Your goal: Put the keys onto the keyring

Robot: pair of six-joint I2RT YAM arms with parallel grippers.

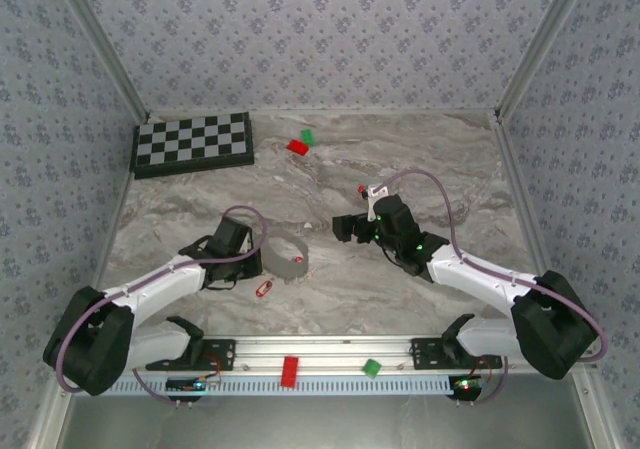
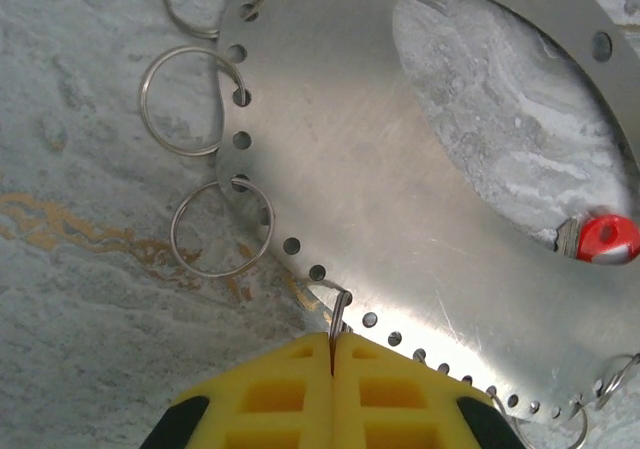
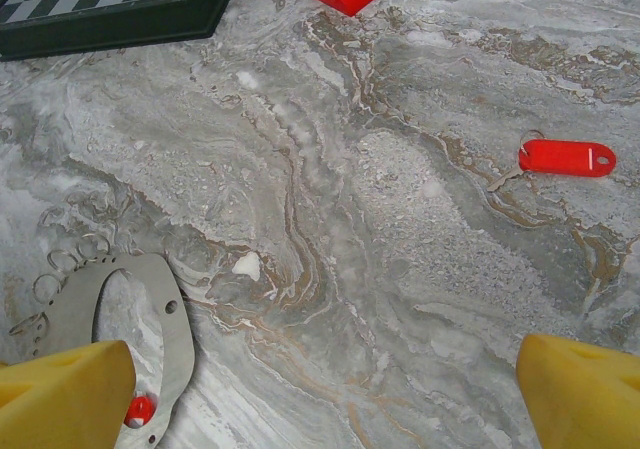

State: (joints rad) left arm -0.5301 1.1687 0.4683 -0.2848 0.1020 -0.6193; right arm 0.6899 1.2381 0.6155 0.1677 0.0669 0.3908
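Note:
The keyring (image 2: pixel 400 199) is a flat grey metal loop with holes along its rim and small wire rings hung from them. My left gripper (image 2: pixel 332 354) is shut on one small wire ring (image 2: pixel 340 309) at the keyring's edge. A red-headed key (image 2: pixel 607 239) lies inside the loop's opening. In the top view the keyring (image 1: pixel 285 259) lies just right of my left gripper (image 1: pixel 255 257), and a second red key (image 1: pixel 264 289) lies on the table below it. My right gripper (image 3: pixel 320 399) is wide open over bare table, with the keyring (image 3: pixel 175 329) at its left and another red key (image 3: pixel 567 157) to the far right.
A chessboard (image 1: pixel 193 143) sits at the back left. A red block (image 1: pixel 297 147) and a green block (image 1: pixel 307 136) lie behind the middle. On the front rail rest a red block (image 1: pixel 290 369) and a green block (image 1: pixel 371 368). Patterned walls enclose the table.

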